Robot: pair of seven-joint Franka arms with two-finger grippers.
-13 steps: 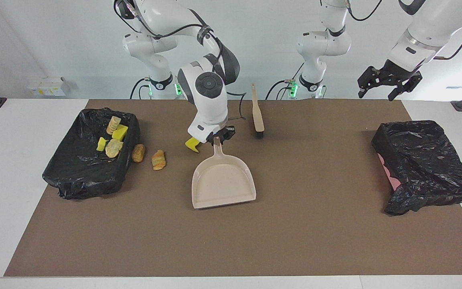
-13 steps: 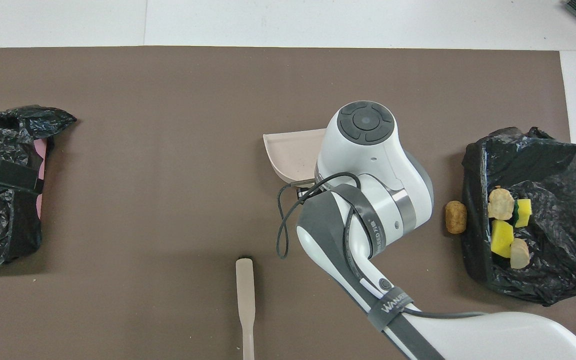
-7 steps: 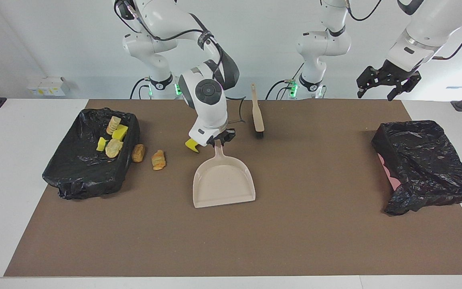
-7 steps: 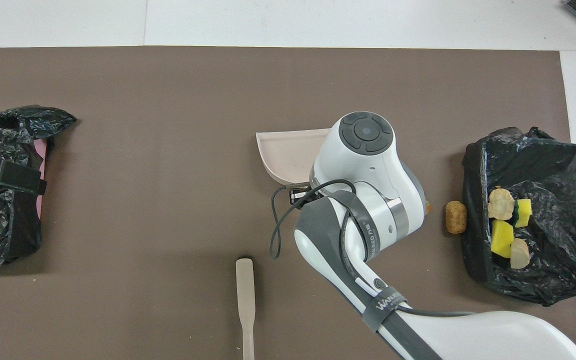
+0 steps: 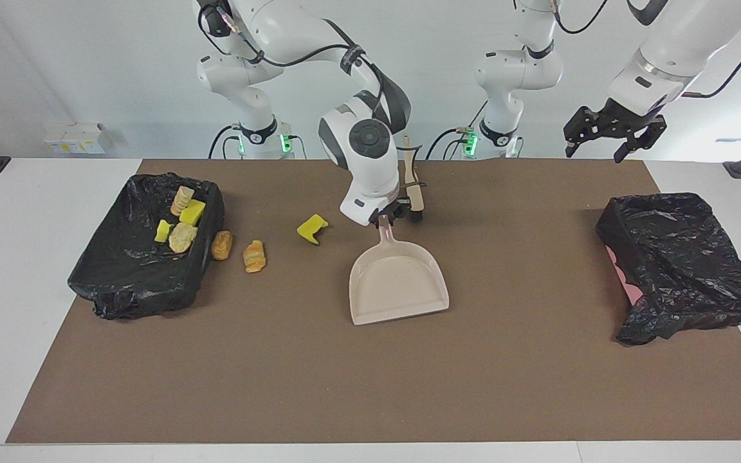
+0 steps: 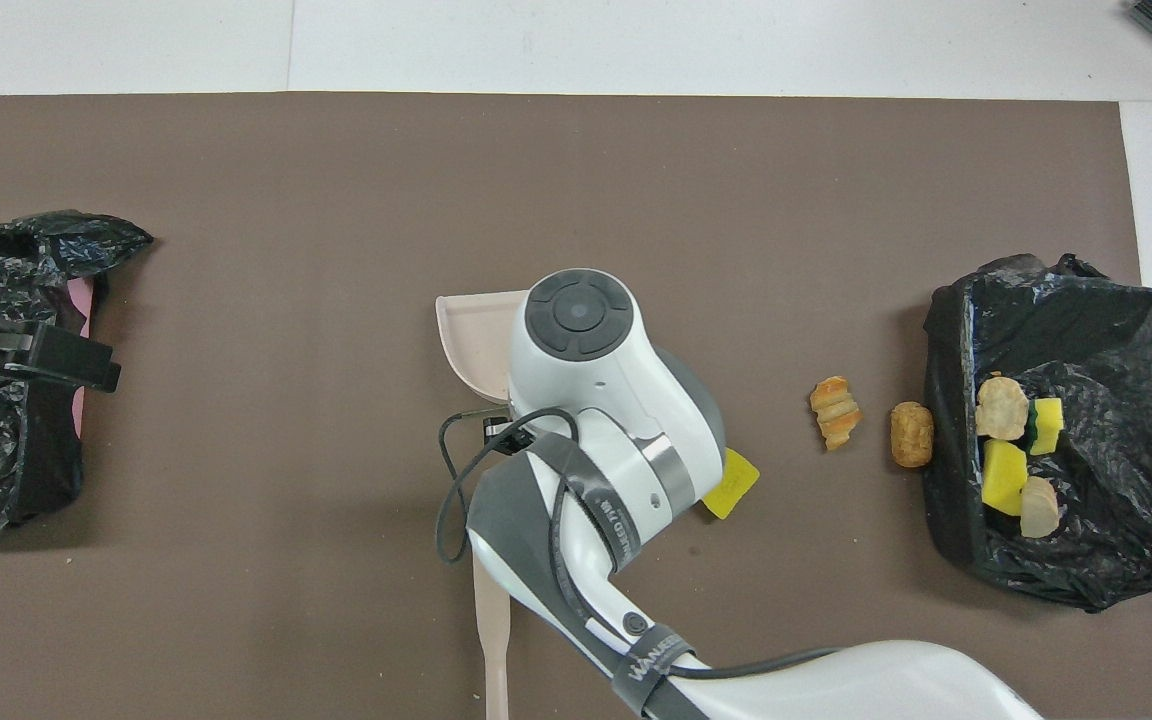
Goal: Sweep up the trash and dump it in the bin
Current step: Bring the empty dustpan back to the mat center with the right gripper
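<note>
Facing view: right gripper [image 5: 384,217] fingers clamped on the dustpan [image 5: 398,288] handle; pan's open mouth points away from the robots, near mid-table, on the brown mat [image 5: 370,379]. Brush [image 5: 413,191] lies just beside that gripper, nearer the robots than the pan, partly hidden by the arm. Left gripper [image 5: 612,132] hangs with fingers spread wide, holding nothing, up over the mat's edge at the left arm's end, above the crumpled black bag [image 5: 682,263]. Trash: one yellow sponge wedge [image 5: 312,228] on the mat beside the pan, toward the right arm's end; next a bread-like piece [image 5: 255,255], then another [image 5: 221,244] touching the bin [image 5: 119,283]. Inside the black-lined bin at the right arm's end, four scraps [image 5: 182,220]: two yellow wedges, two pale lumps.
</note>
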